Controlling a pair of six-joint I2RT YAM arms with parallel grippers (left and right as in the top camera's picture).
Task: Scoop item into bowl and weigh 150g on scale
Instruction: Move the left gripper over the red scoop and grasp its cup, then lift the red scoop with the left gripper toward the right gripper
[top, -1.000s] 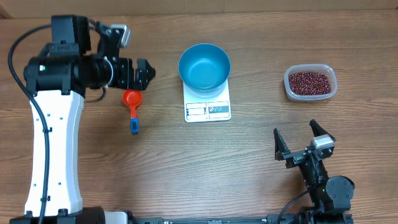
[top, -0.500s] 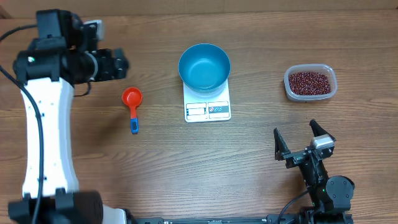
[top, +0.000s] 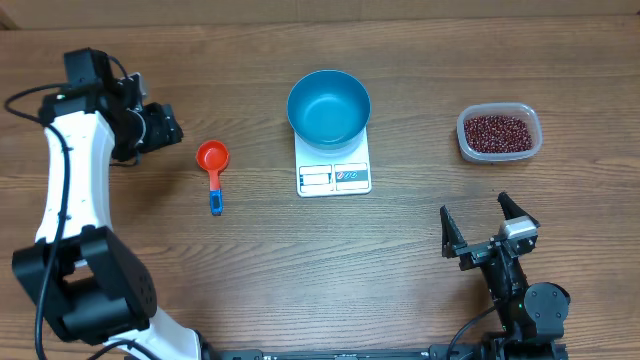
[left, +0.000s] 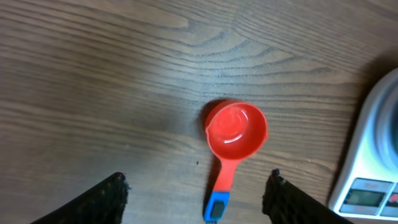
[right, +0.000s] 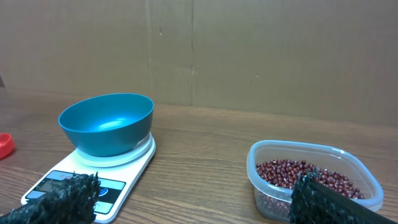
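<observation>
At the left of the desk (top: 260, 270), my left fingers (left: 106, 196) are coming down towards the red scoop (top: 212, 157), open and empty; right fingers (top: 448, 230) gape too. Beans (top: 497, 131) wait in their tub (top: 536, 148), bowl (top: 329, 108) empty on the scale (top: 334, 177): scooping hasn't begun.

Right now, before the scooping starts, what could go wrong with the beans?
Two things, maybe. The red scoop lies far from the beans, with the bowl and scale between, so beans could spill on the long carry. The bowl is wider than the scale and hangs over its edges, so a bump from the scoop might tip or slide it.
</observation>
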